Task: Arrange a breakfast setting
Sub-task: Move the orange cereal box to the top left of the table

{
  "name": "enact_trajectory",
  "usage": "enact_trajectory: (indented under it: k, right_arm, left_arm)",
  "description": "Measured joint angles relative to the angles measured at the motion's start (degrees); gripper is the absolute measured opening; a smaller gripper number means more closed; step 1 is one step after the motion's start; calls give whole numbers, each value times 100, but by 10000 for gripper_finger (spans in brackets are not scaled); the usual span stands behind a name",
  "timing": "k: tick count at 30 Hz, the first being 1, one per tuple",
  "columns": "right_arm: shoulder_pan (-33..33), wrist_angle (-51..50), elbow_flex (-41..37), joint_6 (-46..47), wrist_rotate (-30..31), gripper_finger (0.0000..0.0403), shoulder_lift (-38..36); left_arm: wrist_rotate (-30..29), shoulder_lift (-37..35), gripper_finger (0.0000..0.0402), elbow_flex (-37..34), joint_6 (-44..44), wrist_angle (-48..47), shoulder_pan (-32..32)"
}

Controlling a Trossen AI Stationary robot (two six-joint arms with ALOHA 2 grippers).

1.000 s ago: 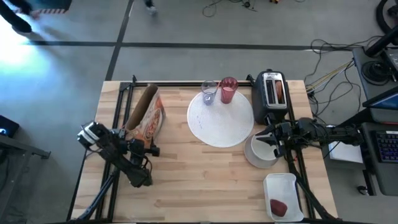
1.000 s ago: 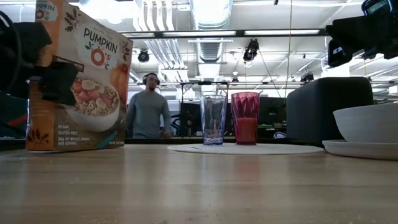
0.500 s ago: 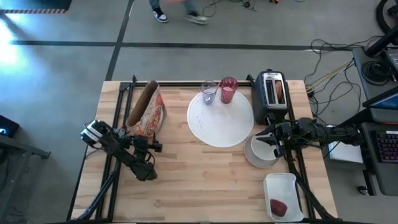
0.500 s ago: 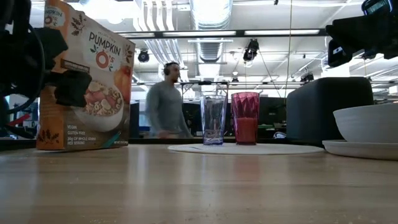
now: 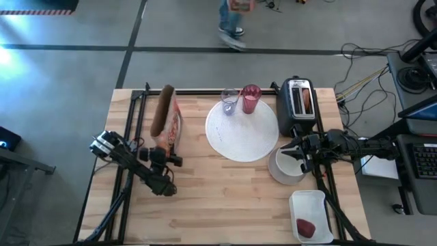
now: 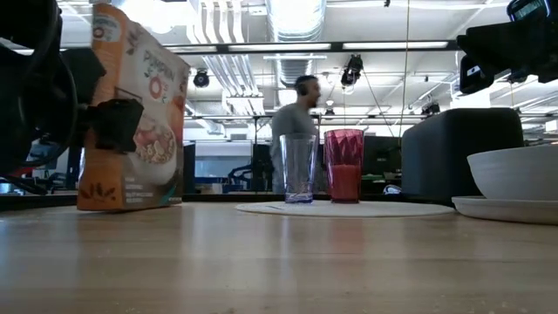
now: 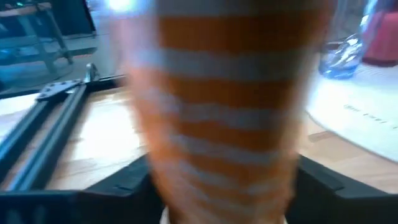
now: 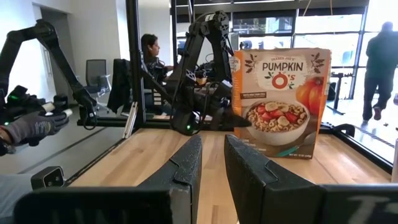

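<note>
A tall orange cereal box (image 5: 164,123) stands upright on its bottom at the table's left. My left gripper (image 5: 164,154) is at its near end and closing on it. The large white mat (image 5: 242,130) lies mid-table, with the pink tumbler (image 5: 250,99) and a clear glass (image 5: 229,101) on its far rim. My right gripper (image 5: 290,152) hovers over the white bowl (image 5: 283,169), its fingers a narrow gap apart and holding nothing. Browned bread (image 5: 307,100) sits in the toaster (image 5: 295,102). The dark-red fruit (image 5: 305,227) lies in the white tray (image 5: 311,205). My left gripper has the cereal box's narrow near side (image 7: 186,180) between its two fingers (image 7: 118,186), one finger on each broad face. The fingers come in about level from the table's near left. The box stays upright with its bottom on the table.
Black frame rails (image 5: 130,137) run along the table's left side just behind the box. A person (image 6: 296,131) walks in the room beyond the far edge. Bare wood (image 5: 225,198) lies between the box, the mat and the near edge.
My left gripper has swung toward the table's right. With it the cereal box has turned about its upright axis. Its broad printed face showed wide before and now looks narrow in both views. The box's far end has stayed nearly in place and its bottom has stayed on the table.
</note>
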Motion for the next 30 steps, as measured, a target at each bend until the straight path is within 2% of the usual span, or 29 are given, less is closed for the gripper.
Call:
enact_trajectory:
  k: [9,13,21,30]
  right_arm:
    - [1,1,0,0,-1,59,0]
    - [1,1,0,0,1,59,0]
    - [1,-1,0,0,1,59,0]
    - [-1,-1,0,0,0,59,-1]
  left_arm:
    - [-161,0,64,31,120,206,6]
    - [-364,2,11,35,161,336,6]
    - [-880,2,11,33,443,496,18]
    - [-911,2,3,31,461,722,54]
